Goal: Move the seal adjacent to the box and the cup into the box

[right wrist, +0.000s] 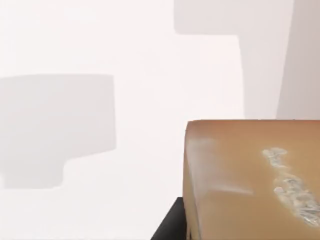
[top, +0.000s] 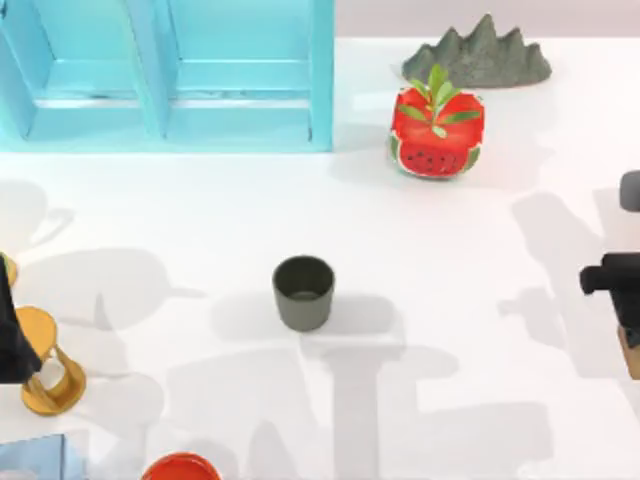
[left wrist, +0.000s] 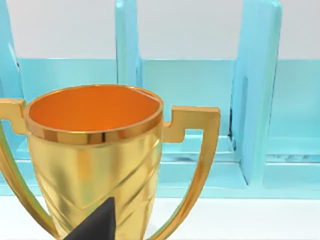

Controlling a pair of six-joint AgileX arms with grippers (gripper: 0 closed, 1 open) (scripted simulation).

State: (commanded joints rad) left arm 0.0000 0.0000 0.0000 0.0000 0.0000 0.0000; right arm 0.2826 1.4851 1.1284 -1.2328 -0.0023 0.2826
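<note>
The turquoise box (top: 170, 75) spans the tabletop's far-left edge, its open compartments facing the middle; the grey rock ornament (top: 480, 55) lies at the far-right edge, and the watermelon planter (top: 435, 135) stands just in front of it; the gold trophy (top: 50, 365) is at the left edge, with my left arm (top: 12, 335) over it, its claw's state impossible to tell. The cup (top: 303, 292) stands upright at the tabletop's centre, untouched, well apart from the box. The seal (right wrist: 252, 180) is at the right edge, seen close from the right wrist; my right arm (top: 615, 290) hovers there, and I cannot tell whether its claw grips the block. A red-orange round thing (top: 180, 467) peeks in at the near edge. Risk, as I judge it: the left arm swinging toward the cup could topple the trophy; a skewed hold on the seal's bevelled edges could let it slip.
</note>
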